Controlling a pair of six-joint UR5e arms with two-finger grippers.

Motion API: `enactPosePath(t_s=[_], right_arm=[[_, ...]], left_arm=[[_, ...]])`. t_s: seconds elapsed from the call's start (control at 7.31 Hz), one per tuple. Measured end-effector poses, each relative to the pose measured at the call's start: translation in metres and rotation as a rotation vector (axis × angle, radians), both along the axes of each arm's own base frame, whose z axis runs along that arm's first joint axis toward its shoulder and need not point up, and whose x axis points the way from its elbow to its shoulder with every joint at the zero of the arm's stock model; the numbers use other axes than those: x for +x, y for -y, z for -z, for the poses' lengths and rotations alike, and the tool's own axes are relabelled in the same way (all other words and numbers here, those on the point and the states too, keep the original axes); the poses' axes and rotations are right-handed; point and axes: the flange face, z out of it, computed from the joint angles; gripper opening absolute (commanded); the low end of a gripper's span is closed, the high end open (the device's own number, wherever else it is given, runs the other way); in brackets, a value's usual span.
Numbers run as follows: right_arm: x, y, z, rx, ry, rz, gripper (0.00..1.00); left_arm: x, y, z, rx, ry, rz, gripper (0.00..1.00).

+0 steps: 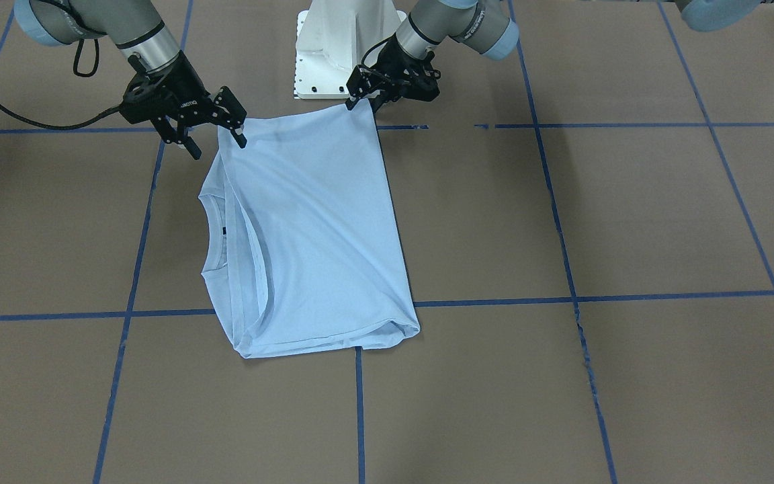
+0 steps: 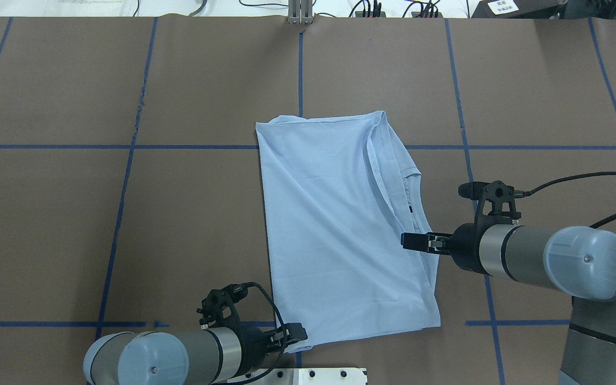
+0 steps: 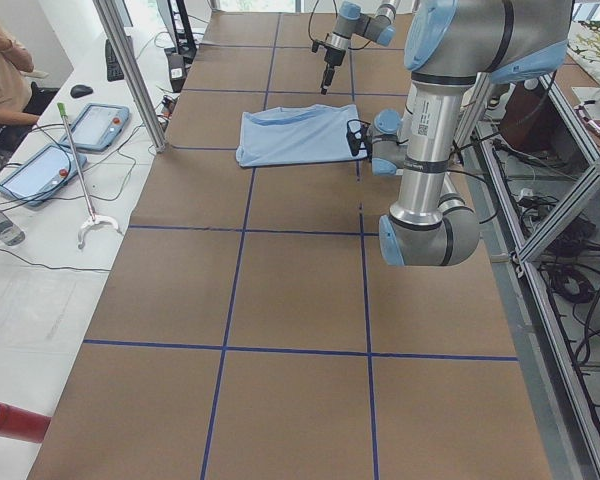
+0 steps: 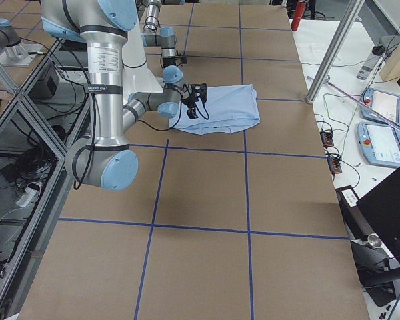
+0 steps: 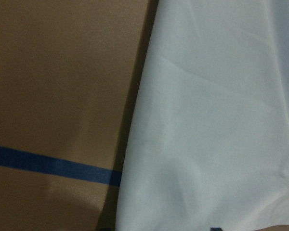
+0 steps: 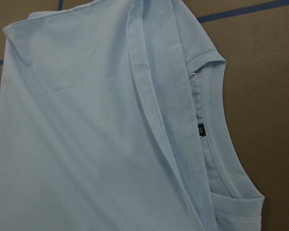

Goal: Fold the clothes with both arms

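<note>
I am counting one light blue T-shirt (image 2: 335,224), two arms and two grippers, one on each, and one white base (image 1: 333,47) behind them. The T-shirt is lying folded and flat on the brown table (image 2: 179,214), just in front of the base and across the blue tape lines (image 2: 121,214), with its collar (image 6: 216,120) pointing toward my right side and a folded layer lying over part of it; one dark neck label (image 6: 199,130) is showing inside the collar. My right arm (image 2: 527,256) is reaching in from the collar side, and my right gripper (image 1: 218,144) is hanging with its fingers spread wide, holding nothing: one fingertip (image 1: 242,140) is hovering well above the shirt, the other (image 1: 191,148) is standing off the cloth, over bare table. My left arm (image 2: 179,355) is lying low beside the base, and my left gripper (image 1: 362,105) is pointing at a corner on the base side, its tips right at the cloth's edge; whether they are pinching that corner or only resting against it I cannot tell, since my left wrist camera is showing just cloth, table and tape
</note>
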Motion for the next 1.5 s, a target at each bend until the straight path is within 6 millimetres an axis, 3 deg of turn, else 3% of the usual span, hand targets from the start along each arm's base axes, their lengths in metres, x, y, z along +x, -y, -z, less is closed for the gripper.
enactPosePath(t_s=[0.96,1.09,1.23,1.37,1.5], right_arm=[[0.0002,0.0001,0.0001,0.001,0.001,-0.002,1.0],[0.0002,0.0001,0.0002,0.001,0.001,-0.002,1.0],[0.0002,0.0001,0.0002,0.0,0.001,-0.002,1.0],[0.0004,0.0001,-0.0004,0.0,0.0,-0.003,1.0],[0.0004,0.0003,-0.0026,-0.002,-0.004,-0.005,1.0]], left_arm=[[-0.0034,0.0072,0.002,-0.015,-0.017,0.015,0.67],[-0.0033,0.0071,0.0018,-0.029,-0.018,0.017,0.5],[-0.0032,0.0067,0.0019,-0.037,-0.02,0.018,0.21],[-0.0029,0.0062,0.0013,-0.046,-0.019,0.019,0.0],[-0.0027,0.0059,0.0004,-0.053,-0.019,0.02,0.0]])
